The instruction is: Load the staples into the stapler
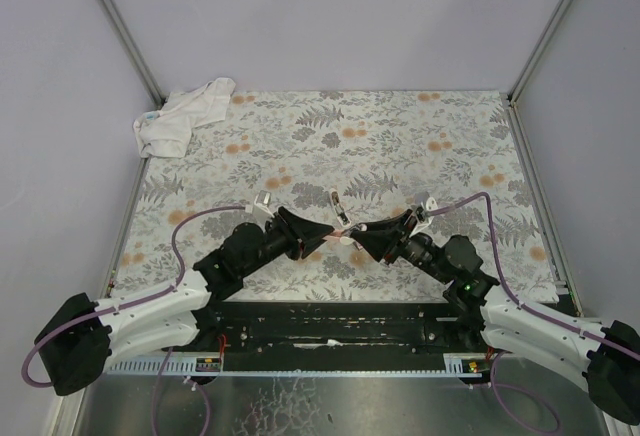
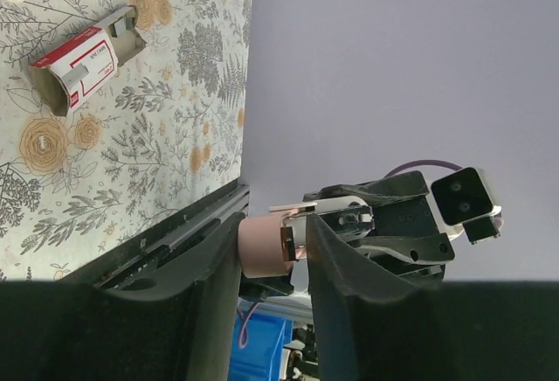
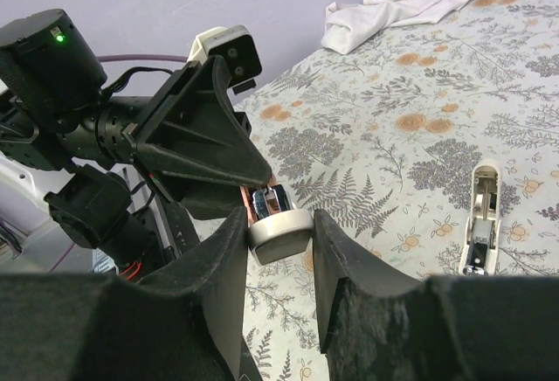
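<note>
Two grippers, left (image 2: 272, 254) and right (image 3: 278, 245), meet above the table's (image 1: 420, 136) near edge, each clamped on one end of the stapler (image 1: 344, 228). Below them on the table lies the staple box (image 2: 83, 66), tray partly out. Next, seemingly: open the magazine and fetch staples.

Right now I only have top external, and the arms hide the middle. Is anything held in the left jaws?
Observer: Yes. The left wrist view shows the left gripper shut on the pink end of the stapler.
Operator: Right side?
Observer: The right wrist view shows the right gripper shut on the stapler's cream end, with a metal channel showing there.
Operator: Staple box?
Observer: In the left wrist view, the red-and-white staple box lies on the table, apart from both grippers. Its tan inner tray pokes out of the sleeve.
</note>
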Available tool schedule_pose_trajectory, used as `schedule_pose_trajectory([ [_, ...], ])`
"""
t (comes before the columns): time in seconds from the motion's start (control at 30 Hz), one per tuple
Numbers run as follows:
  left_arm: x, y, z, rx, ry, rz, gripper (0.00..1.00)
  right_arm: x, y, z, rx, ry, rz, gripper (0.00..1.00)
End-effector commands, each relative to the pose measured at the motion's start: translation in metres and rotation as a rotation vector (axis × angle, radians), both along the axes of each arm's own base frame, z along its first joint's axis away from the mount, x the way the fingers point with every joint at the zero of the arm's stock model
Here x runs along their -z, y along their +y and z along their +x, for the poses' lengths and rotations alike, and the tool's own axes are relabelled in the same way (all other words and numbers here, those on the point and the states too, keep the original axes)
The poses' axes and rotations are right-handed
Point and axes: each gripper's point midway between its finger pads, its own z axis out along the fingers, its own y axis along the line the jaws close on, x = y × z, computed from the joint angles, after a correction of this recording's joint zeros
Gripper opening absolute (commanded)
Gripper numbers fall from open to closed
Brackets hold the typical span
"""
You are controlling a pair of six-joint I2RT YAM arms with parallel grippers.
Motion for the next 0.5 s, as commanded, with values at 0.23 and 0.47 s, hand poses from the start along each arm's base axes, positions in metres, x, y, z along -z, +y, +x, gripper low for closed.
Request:
schedule_pose_trajectory([
  [0.23, -0.015, 0.007, 0.007, -0.016, -0.041, -0.076, 0.14, -0.018, -0.007, 0.001, 0.032, -0.053, 0.079, 0.13],
  [0.47, 0.001, 0.037, 0.041, -0.017, -0.168, 0.162, 0.01, -0.003, -0.021, 0.012, 0.139, 0.044, 0.018, 0.69],
])
